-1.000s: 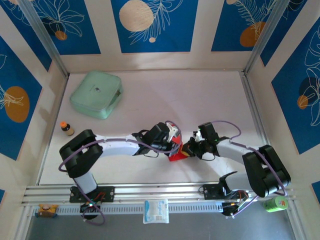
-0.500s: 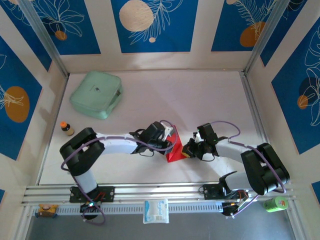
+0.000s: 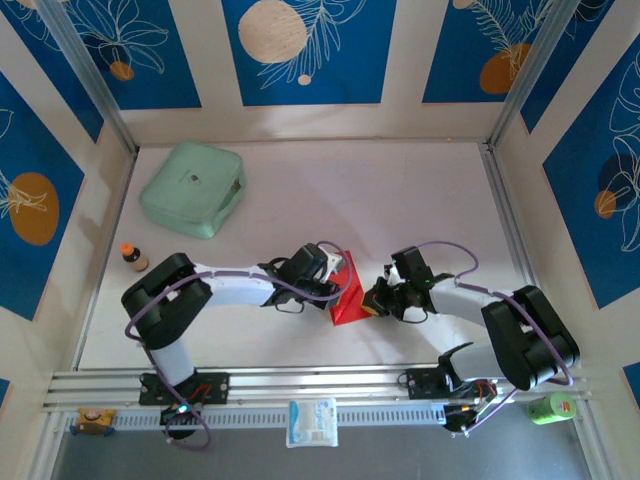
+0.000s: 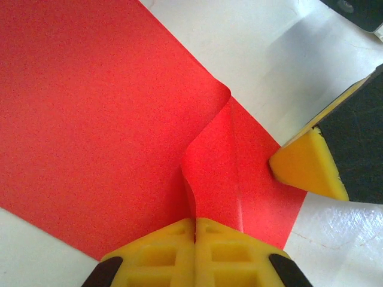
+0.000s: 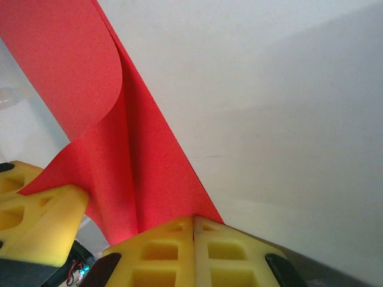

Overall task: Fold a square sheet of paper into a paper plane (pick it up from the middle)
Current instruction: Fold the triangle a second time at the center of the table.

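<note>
The square sheet of paper is bright red and lies between both grippers on the table, near the front centre. My left gripper is shut on a raised crease of the sheet, its yellow jaws pressed together. My right gripper is shut on the sheet's opposite edge. The sheet curls into a rounded flap above it. In the left wrist view, one of the right gripper's fingers rests against the paper's edge. The paper plane is out of view.
A mint-green case lies at the back left and a small bottle stands by the left wall. On the front rail sit a white packet and a green object. Patterned walls enclose the table.
My left gripper has shifted slightly left with the sheet. More of the red paper now shows, spread taller between them. Both stay shut.
</note>
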Motion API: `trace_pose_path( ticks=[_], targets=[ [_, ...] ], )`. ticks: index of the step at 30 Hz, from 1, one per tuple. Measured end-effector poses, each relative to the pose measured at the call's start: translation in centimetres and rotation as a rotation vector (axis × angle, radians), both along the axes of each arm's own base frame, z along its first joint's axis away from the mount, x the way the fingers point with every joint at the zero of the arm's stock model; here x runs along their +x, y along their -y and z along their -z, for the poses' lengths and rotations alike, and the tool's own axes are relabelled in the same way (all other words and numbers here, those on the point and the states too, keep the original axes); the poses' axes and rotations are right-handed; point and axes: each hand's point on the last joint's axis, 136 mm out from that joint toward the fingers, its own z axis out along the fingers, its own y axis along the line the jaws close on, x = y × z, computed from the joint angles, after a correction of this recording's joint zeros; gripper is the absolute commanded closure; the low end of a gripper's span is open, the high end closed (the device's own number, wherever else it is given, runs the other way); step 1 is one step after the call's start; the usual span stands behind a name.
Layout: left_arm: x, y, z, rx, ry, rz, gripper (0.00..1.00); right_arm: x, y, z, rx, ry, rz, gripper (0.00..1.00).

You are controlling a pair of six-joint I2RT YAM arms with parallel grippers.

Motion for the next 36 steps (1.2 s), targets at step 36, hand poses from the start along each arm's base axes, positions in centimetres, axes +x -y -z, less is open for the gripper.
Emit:
trace_pose_path(
  ticks=[36],
  targets=[
    [0.3,-0.9,1.5,0.072,0.007,-0.006,1.00,-0.1,-0.4,-1.0,-0.007,0.028,-0.024,0.93]
  ],
)
